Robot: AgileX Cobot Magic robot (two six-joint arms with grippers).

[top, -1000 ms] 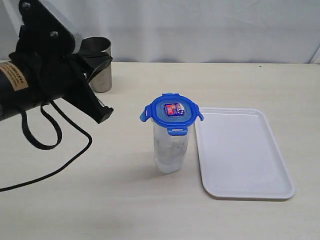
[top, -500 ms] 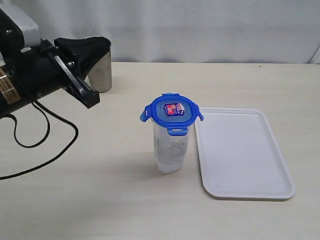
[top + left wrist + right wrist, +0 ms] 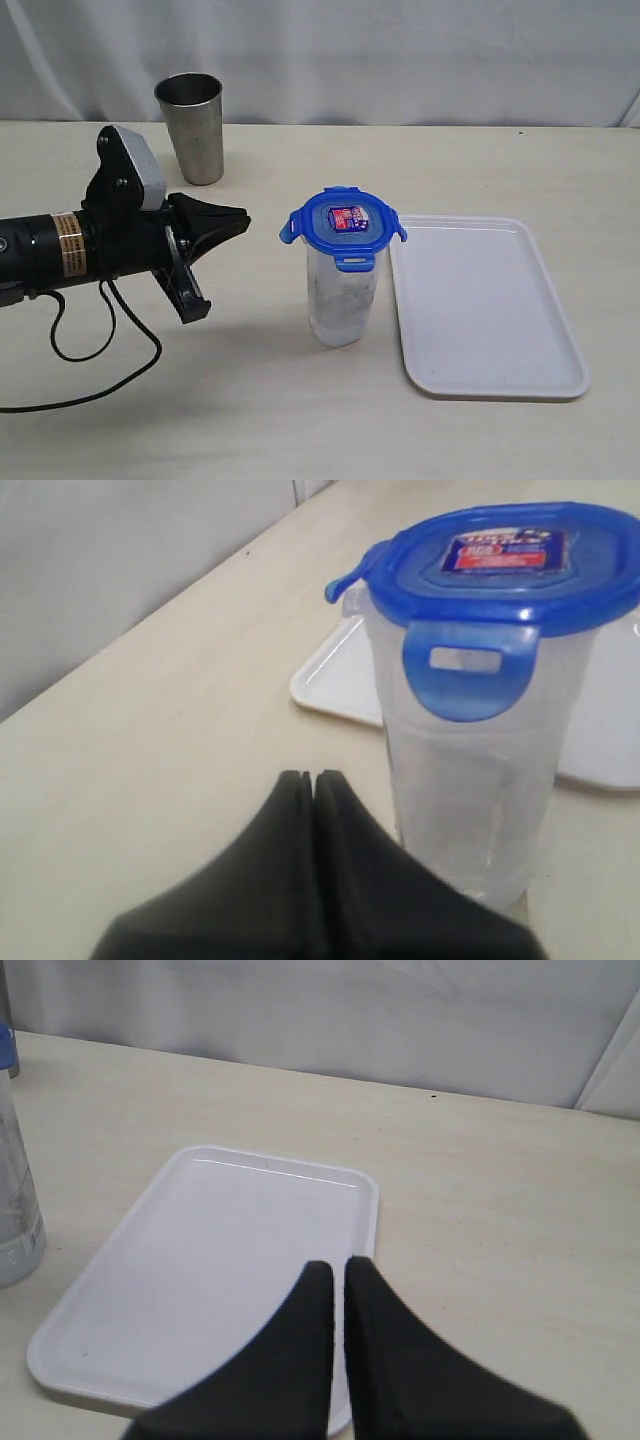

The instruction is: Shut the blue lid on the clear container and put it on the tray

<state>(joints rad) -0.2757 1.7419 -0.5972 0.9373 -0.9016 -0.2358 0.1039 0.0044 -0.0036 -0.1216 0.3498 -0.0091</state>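
Observation:
The clear container (image 3: pixel 342 295) stands upright on the table, just left of the tray (image 3: pixel 485 310). The blue lid (image 3: pixel 343 222) sits on its mouth, sticker up, flaps sticking outward. My left gripper (image 3: pixel 243 216) lies level to the container's left, a short gap away, shut and empty. In the left wrist view its tips (image 3: pixel 312 777) are pressed together beside the container (image 3: pixel 470 790), with the lid (image 3: pixel 500 565) above. My right gripper (image 3: pixel 335 1265) is shut with nothing held, held up in front of the tray (image 3: pixel 220 1260), short of its near edge. It is outside the exterior view.
A shiny steel cup (image 3: pixel 192 127) stands at the back left. A black cable (image 3: pixel 105 345) trails from the left arm across the table. The container's base (image 3: pixel 15 1220) shows at the edge of the right wrist view.
The left arm has swung down from beside the steel cup and now lies low, its shut tip pointing at the container. Container, lid and tray have not moved.

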